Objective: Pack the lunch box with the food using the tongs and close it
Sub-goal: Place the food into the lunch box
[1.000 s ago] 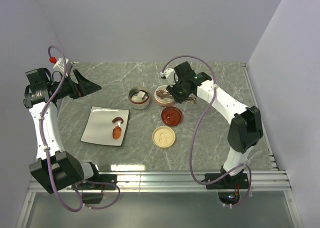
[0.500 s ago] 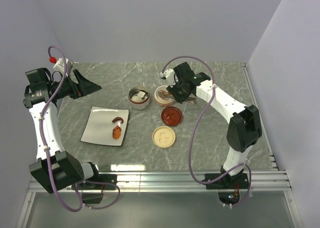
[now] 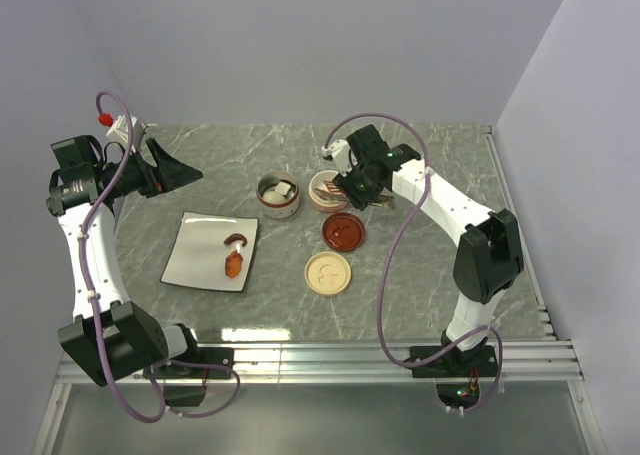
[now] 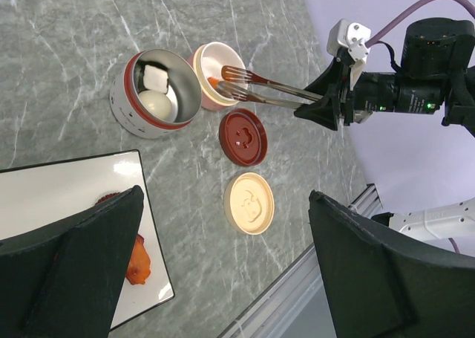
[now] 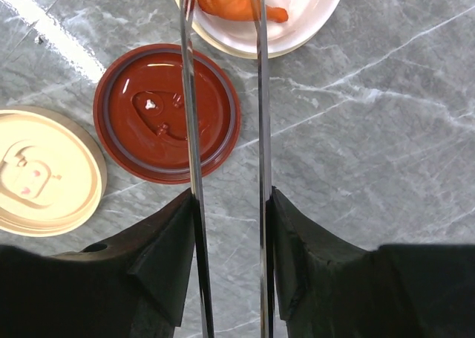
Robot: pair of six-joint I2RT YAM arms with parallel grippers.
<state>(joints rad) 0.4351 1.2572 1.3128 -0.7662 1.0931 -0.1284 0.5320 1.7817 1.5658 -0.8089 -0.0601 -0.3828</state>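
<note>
- Silver tongs [image 5: 191, 115] sit gripped in your right pincer [image 5: 228, 204]. Its fingers press both arms from outside, and the arms stand slightly apart.
- Their tips flank an orange fried piece [image 5: 234, 0] in the pale bowl [image 5: 308, 11], near the far edge of the worktop [image 3: 250, 155].
- Your left pincer [image 3: 180, 172] hangs spread wide, holding nothing, over the far left corner.
- An egg-like ball [image 4: 157, 104] lies in the grey pot [image 4: 119, 104] beside the bowl.
- An orange piece [image 3: 233, 266] and a brown-and-white piece [image 3: 237, 240] lie on the white plate [image 3: 195, 250] toward the left edge.
- A red lid [image 5: 148, 108] and a cream lid [image 5: 41, 171] lie just nearward of the bowl.
</note>
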